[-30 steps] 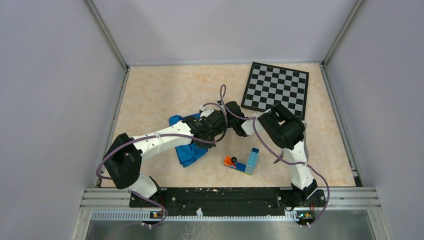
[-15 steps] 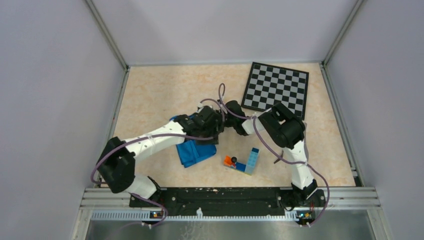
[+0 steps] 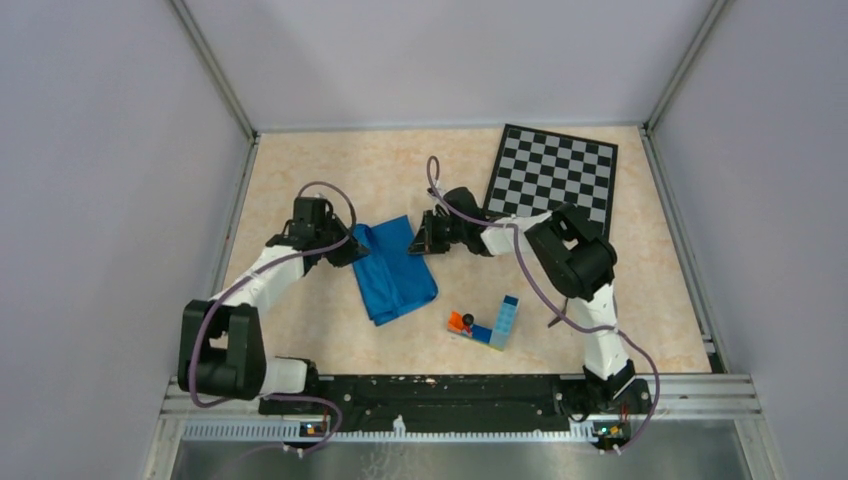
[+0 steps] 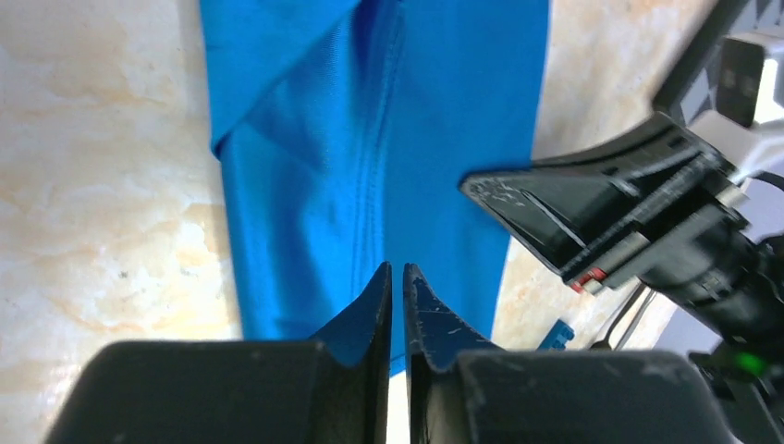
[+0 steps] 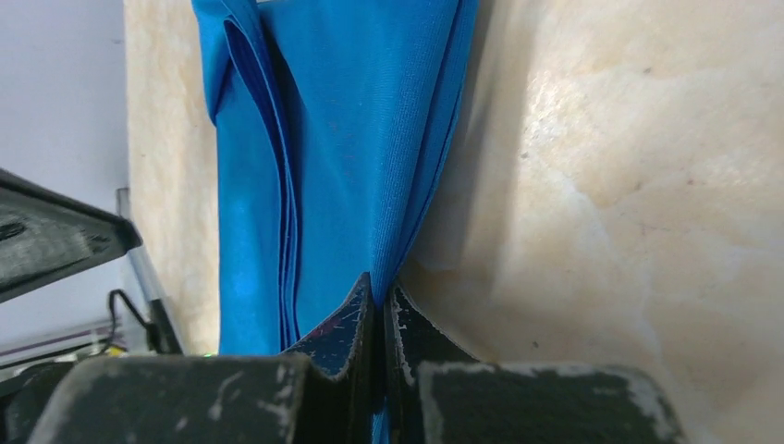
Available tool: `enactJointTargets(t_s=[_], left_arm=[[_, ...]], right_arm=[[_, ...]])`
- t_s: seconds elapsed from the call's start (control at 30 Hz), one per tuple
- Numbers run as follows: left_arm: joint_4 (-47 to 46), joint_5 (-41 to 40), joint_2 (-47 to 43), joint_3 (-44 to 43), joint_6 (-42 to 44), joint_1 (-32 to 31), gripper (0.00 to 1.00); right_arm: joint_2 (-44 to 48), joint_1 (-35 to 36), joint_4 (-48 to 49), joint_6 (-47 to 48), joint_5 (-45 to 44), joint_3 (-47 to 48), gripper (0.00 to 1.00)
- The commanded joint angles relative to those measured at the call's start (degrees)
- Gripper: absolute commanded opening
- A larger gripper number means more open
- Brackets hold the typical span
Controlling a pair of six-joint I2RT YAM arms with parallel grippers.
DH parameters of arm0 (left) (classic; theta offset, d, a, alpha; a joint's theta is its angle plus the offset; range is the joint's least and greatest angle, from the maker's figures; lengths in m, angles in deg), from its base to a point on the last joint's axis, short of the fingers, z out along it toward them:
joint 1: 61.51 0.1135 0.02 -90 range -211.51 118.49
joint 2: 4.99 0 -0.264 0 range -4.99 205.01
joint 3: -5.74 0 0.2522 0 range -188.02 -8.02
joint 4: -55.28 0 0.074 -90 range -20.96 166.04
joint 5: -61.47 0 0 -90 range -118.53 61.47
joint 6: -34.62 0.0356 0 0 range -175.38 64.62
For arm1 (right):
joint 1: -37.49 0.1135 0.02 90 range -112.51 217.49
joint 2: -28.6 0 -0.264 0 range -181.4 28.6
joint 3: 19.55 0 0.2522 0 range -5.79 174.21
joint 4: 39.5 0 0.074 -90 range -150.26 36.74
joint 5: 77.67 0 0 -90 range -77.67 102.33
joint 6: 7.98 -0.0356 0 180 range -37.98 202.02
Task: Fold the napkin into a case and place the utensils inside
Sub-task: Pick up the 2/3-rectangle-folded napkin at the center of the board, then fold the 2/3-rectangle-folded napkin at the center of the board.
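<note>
The bright blue napkin (image 3: 395, 275) lies folded into a long strip on the tabletop, left of centre. My left gripper (image 3: 352, 247) sits at its far left corner, jaws drawn together to a thin slit over the cloth (image 4: 370, 139), where a crease runs to the fingertips (image 4: 381, 282). My right gripper (image 3: 415, 243) is at the far right corner, shut on the napkin's edge (image 5: 351, 139), which runs in between its jaws. In the left wrist view the right gripper (image 4: 601, 213) stands just across the cloth. A utensil is partly in view at the right of the table.
A chessboard (image 3: 552, 180) lies at the back right. A small blue toy-brick block (image 3: 505, 320) with an orange piece (image 3: 460, 322) sits near the front, right of the napkin. Grey walls enclose the table on three sides.
My left arm swung from the middle of the table out to the napkin's left corner, its jaws opening and closing again. The napkin now shows uncovered. The right gripper shut and shifted slightly towards the back.
</note>
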Motion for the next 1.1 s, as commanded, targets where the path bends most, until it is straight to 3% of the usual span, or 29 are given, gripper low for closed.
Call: enactJointTargets(t_s=[0.0,0.13,0.47,0.83,1.07], left_arm=[[-6.6,5.7,5.1,0.3,1.5,1.6,0.1],[-11.2,6.6,8.1,4.0,-0.2,1.8,0.02],[-24.9,10.8,19.3,6.2,-2.7,0.4,0.0],[-32.0,13.1,23.4,7.2,-6.9,-3.1,0.0],[-32.8,15.3,20.9,8.6,-6.3,-2.4,0.02]], right_arm=[[3.6,-0.4,-9.4,7.9,-5.6,3.8,0.0],[4.7,-0.3,-15.0,12.6,-9.5,6.4,0.0],[5.6,2.3,-29.6,21.4,-22.7,14.4,0.0],[-0.6,13.7,-44.1,25.5,-44.9,31.4,0.0],[-3.5,16.1,-45.5,24.8,-46.0,33.5,0.0]])
